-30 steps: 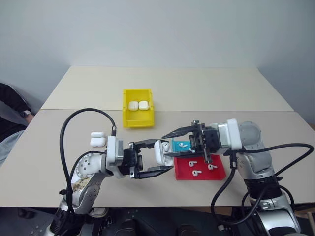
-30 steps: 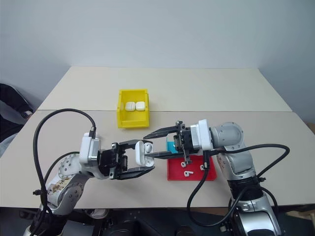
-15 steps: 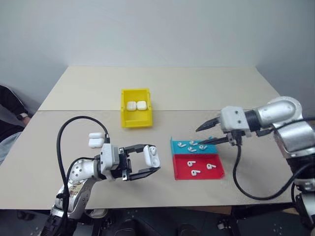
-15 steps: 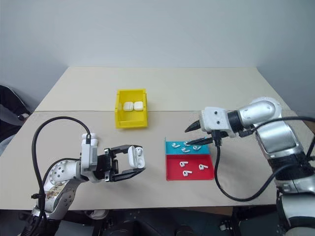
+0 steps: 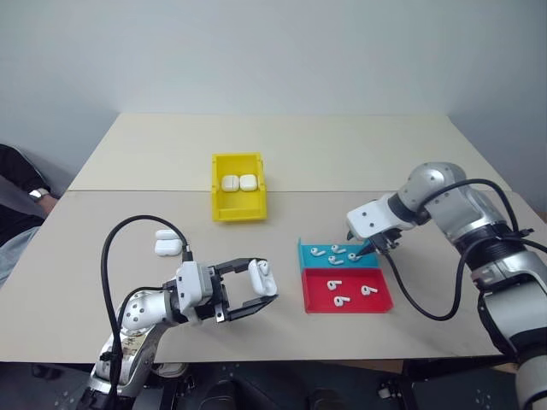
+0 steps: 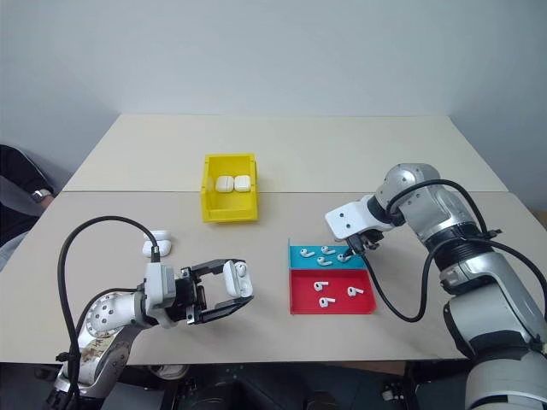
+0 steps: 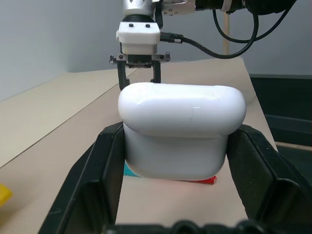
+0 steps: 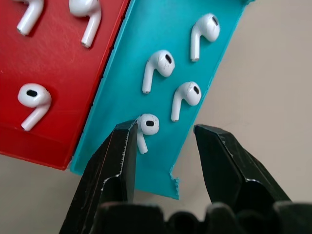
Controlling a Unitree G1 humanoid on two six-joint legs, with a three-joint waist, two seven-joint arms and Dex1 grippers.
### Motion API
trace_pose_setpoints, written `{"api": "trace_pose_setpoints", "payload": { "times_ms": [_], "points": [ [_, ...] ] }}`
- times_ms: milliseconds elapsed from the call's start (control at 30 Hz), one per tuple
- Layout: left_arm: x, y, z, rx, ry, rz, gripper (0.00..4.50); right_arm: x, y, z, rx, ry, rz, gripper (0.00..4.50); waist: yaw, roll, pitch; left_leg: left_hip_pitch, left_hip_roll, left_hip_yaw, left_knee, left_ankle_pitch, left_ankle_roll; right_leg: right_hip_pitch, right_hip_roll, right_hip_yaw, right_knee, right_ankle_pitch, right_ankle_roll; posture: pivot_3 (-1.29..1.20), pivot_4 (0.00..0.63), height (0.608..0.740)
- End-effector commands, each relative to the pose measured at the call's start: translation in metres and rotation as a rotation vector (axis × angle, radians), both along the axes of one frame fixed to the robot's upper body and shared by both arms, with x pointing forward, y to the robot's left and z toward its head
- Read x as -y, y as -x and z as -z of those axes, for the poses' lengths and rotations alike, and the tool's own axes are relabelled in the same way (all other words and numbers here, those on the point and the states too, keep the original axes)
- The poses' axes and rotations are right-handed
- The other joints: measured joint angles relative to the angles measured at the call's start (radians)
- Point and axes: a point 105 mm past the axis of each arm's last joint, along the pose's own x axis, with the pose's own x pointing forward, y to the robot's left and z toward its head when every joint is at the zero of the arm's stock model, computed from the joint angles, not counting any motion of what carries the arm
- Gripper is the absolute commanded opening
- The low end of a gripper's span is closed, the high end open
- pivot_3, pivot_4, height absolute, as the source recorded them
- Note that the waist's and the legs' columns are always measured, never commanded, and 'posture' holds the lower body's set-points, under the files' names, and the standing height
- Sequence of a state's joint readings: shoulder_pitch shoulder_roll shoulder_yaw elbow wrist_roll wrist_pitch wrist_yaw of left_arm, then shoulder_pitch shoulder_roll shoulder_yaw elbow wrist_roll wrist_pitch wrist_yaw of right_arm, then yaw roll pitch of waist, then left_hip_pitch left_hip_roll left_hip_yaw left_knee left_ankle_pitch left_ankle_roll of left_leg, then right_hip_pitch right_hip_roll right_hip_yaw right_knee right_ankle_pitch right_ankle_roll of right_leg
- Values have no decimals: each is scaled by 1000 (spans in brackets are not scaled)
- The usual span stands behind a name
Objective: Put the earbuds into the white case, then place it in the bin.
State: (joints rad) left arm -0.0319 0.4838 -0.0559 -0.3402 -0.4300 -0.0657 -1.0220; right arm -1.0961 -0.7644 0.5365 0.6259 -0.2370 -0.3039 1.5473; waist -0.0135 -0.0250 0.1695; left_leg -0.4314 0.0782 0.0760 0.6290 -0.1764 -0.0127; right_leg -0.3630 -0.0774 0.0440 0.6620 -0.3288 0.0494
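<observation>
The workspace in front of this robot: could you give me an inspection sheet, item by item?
Surface: beige table.
Job's things: four earbuds on the teal tray, three on the red tray; open white case with one earbud inside; yellow bin holding two closed cases.
Clutter: two spare cases on the table.
Grippers: left gripper shut on the white case; right gripper open over a teal-tray earbud.
Cables: black loops at both arms.
Surroundings: grey wall; a person's sleeve at the table's edge.

Two beige tables (image 5: 342,154) against a pale wall (image 5: 273,51).
</observation>
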Motion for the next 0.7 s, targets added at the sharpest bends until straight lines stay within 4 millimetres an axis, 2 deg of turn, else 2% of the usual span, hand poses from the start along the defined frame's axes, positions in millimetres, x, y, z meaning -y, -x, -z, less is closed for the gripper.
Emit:
{"api": "trace_pose_setpoints", "payload": {
  "times_ms": [33, 367, 700],
  "points": [
    [0, 7, -10, 53, 9, -9, 2808, 2, -1, -5, -1, 38, -36, 2272, 0, 0, 0, 0, 0, 0, 0, 0, 0, 0, 0, 0, 0, 0, 0, 0, 150, 740],
    [0, 8, -8, 50, 1, -25, 2808, 7, -6, 10, -42, 75, -10, 2272, 0, 0, 0, 0, 0, 1, 0, 0, 0, 0, 0, 0, 1, 0, 0, 0, 150, 740],
    [-4, 5, -7, 47, -16, -48, 2808, 5, -9, 16, -49, 80, -21, 2272, 0, 0, 0, 0, 0, 1, 0, 0, 0, 0, 0, 0, 1, 0, 0, 0, 150, 740]
  ]
}}
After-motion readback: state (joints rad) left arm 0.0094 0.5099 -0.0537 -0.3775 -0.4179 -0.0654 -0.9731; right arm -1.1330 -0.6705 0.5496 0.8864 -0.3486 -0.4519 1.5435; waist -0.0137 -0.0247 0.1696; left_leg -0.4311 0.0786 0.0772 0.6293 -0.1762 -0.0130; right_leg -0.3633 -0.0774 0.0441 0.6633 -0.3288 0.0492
